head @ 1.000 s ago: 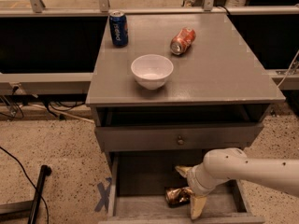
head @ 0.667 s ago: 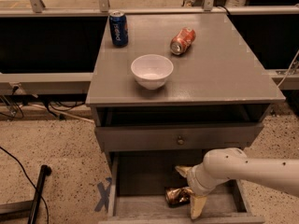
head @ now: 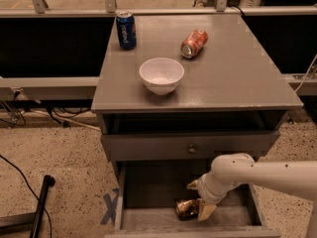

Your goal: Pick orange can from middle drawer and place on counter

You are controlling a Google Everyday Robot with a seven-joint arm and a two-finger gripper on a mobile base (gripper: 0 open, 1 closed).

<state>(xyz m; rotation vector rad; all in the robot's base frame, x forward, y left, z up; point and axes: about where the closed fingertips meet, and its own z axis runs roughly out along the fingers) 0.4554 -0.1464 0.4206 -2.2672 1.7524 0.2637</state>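
your claw [head: 199,198] stood wide at the orange can [head: 186,208] in the drawer [head: 148,217]; bowl [head: 161,75], blue can [head: 126,29], red can [head: 193,43] occupied the tabletop [head: 237,78].

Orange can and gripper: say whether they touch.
Cannot tell. In the camera view the gripper overlaps the right end of the orange can in the middle drawer; neither contact nor gap shows plainly.

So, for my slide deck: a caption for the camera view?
Two-finger gripper down at the dented golden-orange can lying in the open grey wooden drawer.
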